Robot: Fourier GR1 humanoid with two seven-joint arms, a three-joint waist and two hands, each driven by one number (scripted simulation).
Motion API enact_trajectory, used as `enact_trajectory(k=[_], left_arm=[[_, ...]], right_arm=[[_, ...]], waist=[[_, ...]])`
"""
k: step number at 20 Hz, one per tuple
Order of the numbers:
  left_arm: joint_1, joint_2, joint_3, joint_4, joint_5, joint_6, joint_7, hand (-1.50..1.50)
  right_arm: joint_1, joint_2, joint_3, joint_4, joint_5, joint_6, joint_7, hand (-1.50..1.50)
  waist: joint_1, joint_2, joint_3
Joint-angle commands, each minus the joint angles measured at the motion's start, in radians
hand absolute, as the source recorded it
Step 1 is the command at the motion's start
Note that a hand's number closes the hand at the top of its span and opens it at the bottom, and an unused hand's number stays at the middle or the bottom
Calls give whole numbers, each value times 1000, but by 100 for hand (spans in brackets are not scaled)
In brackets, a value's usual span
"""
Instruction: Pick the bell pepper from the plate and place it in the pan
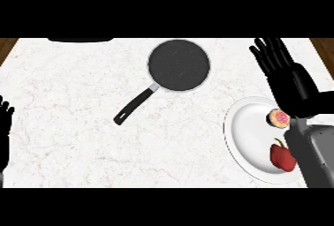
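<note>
plate (243, 132): right rim hidden behind right forearm (316, 154) | bell pepper (282, 157): right side partly covered by same forearm | small round pink-topped item (278, 118): right part hidden by right hand (287, 73), identity not determinable | left hand (5, 128): cut off by left edge | dark object (81, 40) at top edge: cut off, unidentifiable

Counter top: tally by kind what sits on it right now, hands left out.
Pans: 1, the black pan.
Plates: 1, the white plate.
Bell peppers: 1, red bell pepper on the plate.
Round pink-topped items: 1, pink-topped piece on the plate.
Total: 5, counting the dark object at the top edge.
</note>
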Motion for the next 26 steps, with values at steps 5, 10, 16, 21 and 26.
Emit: enact_trajectory(k=[5,10,16,21,26], left_arm=[[-56,79,-97,93,-123,-11,210,0],[19,48,-79,129,-85,-11,196,0],[-63,61,-130,123,-105,-72,279,0],[-108,64,-133,141,-127,-101,301,0],[-132,44,-143,146,-145,-87,304,0]], right_arm=[[186,-88,-92,-181,9,55,-96,-150],[275,-132,-334,-1,205,-317,-97,150],[652,101,-355,-260,113,-230,-480,-150],[856,24,-343,-460,224,-212,-408,-150],[908,-138,-354,-552,413,-263,-133,-150]], waist=[[-36,-33,14],[-145,-26,16],[-56,-36,13],[-34,-34,11],[-19,-26,7]])
